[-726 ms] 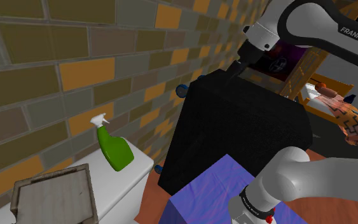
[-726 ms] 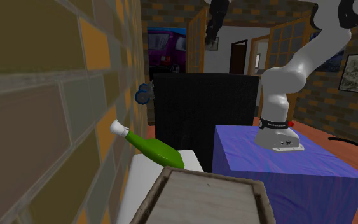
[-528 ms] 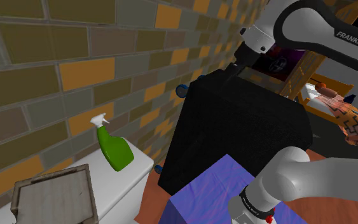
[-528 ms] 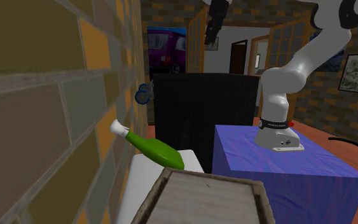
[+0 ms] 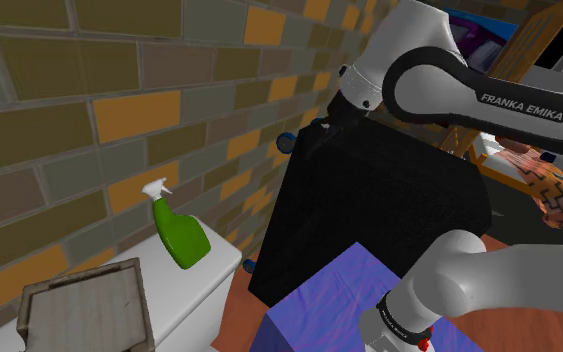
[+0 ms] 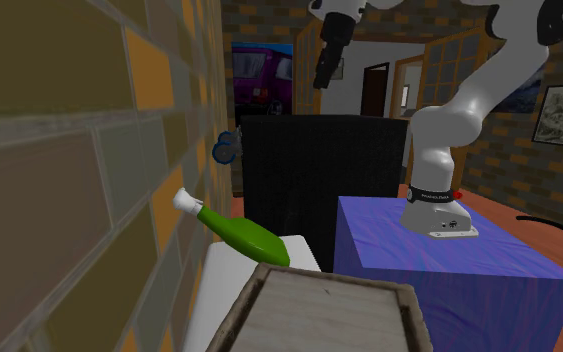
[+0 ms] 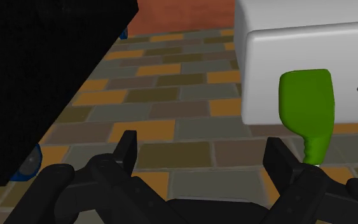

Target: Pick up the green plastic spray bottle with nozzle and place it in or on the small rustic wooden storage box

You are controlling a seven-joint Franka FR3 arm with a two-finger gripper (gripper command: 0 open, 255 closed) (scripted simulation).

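One bottle: the green spray bottle point(image 5: 181, 238) stands at the lower left of the shoulder view, on the white counter point(image 5: 201, 288), tilted, with its white nozzle toward the brick wall point(image 5: 89, 100).
Same bottle, second exterior view: it point(image 6: 244, 238) lies left of the middle, leaning steeply, nozzle up by the wall point(image 6: 69, 150); whether the nozzle touches the bricks I cannot tell.
Same bottle, wrist view: its green body point(image 7: 308, 111) shows against the white counter point(image 7: 260, 76), its neck reaching down behind one finger, not between the two.
Wooden box: a grey-brown box point(image 5: 139, 300) sits in the lower left corner of the shoulder view, on the same counter, near the bottle but apart from it; its rim point(image 6: 319, 278) crosses the bottom middle of the second exterior view.
Gripper: spread wide point(image 7: 203, 153), with nothing between the fingers and nothing held.
Gripper's place: top middle of the second exterior view point(image 6: 321, 82), above the black block point(image 6: 319, 180) and well apart from the bottle.
Arm: white with dark joints point(image 5: 439, 85), crossing the upper right of the shoulder view.
Black block: tall and plain point(image 5: 379, 210), middle of the frame, between the counter and the arm's base.
Stand: a blue-purple box point(image 5: 329, 300) at the lower middle, just beside the block.
Small blue thing: a round piece point(image 5: 287, 140) at the block's edge by the wall.
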